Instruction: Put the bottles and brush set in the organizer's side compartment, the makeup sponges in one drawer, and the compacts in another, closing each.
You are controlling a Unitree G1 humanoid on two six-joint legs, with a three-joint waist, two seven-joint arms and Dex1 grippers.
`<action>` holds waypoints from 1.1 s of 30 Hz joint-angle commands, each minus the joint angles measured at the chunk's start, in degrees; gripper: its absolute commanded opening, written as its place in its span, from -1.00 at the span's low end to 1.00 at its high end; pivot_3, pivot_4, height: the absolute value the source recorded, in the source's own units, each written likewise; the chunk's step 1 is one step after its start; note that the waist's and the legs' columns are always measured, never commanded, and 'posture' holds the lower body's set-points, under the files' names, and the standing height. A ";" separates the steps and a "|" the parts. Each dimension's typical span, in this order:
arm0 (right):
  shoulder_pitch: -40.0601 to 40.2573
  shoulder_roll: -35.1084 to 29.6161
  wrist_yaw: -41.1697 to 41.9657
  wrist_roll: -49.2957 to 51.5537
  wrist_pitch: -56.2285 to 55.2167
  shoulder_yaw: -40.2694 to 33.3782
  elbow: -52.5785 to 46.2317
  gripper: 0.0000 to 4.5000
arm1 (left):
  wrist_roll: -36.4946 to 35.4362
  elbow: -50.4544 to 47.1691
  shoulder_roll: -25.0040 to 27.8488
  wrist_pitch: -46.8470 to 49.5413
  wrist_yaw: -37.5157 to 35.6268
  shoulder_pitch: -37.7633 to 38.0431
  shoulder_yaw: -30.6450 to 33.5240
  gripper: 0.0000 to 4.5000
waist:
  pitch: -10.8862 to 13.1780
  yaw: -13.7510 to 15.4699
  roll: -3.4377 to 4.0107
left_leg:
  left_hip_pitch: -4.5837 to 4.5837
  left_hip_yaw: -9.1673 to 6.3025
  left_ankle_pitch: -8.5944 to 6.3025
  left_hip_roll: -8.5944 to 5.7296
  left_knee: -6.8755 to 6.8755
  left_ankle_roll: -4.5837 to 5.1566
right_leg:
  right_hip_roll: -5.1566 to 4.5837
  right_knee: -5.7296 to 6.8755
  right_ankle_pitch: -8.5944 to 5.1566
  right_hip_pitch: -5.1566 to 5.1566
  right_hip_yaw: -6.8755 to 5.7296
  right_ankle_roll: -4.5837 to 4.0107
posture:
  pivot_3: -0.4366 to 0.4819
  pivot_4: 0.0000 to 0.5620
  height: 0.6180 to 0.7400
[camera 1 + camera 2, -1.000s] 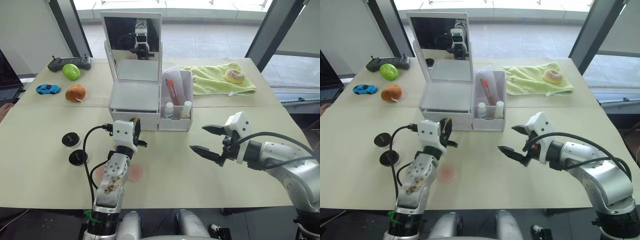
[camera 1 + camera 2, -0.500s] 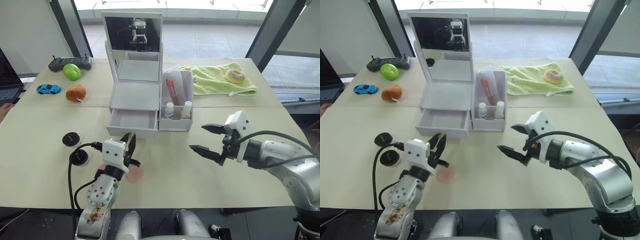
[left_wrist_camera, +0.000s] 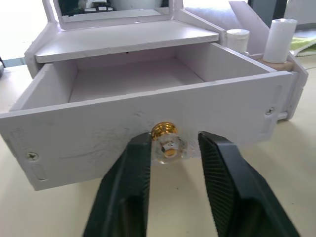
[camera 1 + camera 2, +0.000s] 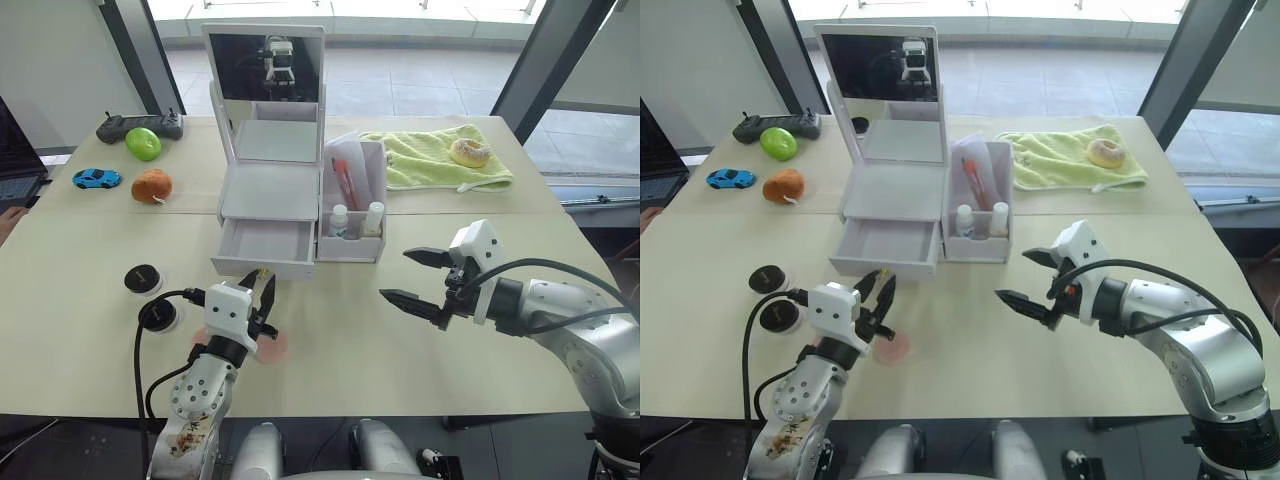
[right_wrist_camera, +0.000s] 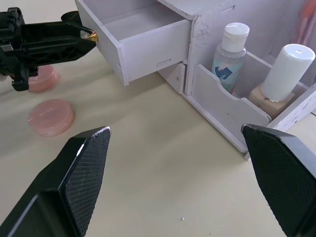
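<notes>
I see the organizer (image 4: 297, 205) standing mid-desk (image 4: 330, 370) with its mirror (image 4: 265, 70) up and its upper drawer (image 3: 148, 106) pulled out, empty inside. My left hand (image 3: 170, 148) sits at the drawer front, its fingers (image 3: 129, 170) either side of the knob (image 3: 166, 140); the fingers look slightly apart from the knob, so I read it as released. My right hand (image 4: 415, 277) hangs over the desk right of the organizer, fingers spread wide, holding nothing. Two bottles (image 5: 232, 49) stand in the side compartment (image 4: 352, 215), with the brush set (image 4: 345, 180) upright behind them. Two pink sponges (image 5: 51, 116) lie on the desk just by my left hand, in front of the drawer. Two black compacts (image 4: 143, 278) rest just left of my left hand, one just beside the other.
</notes>
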 commanded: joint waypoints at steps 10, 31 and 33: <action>3.96 -0.47 -1.14 2.07 0.16 -6.66 -2.45 1.00 | -14.16 -12.26 9.15 6.79 -10.41 6.48 12.03 0.99 | 0.04 -0.11 -0.01 | -0.01 0.01 0.00 0.05 -0.02 0.00 | 0.01 0.00 -0.01 -0.04 -0.01 -0.01 | -0.05 -0.47 1.00; 44.78 9.03 2.71 14.73 -4.44 -54.94 -4.44 1.00 | -19.58 70.55 53.19 -5.13 -53.82 -21.28 34.21 0.99 | 0.43 -0.33 -0.18 | 0.46 0.34 -0.03 0.22 -0.47 -0.05 | -0.13 0.08 -0.36 -0.73 -0.04 -0.60 | -0.05 -0.47 1.00; 46.85 10.21 3.78 15.51 -5.73 -56.98 -2.81 1.00 | -18.52 74.57 53.61 -8.49 -55.06 -23.54 33.72 0.99 | 0.42 -0.29 -0.24 | 0.44 0.36 -0.03 0.26 -0.51 -0.05 | -0.14 0.09 -0.36 -0.76 -0.05 -0.60 | -0.05 -0.47 1.00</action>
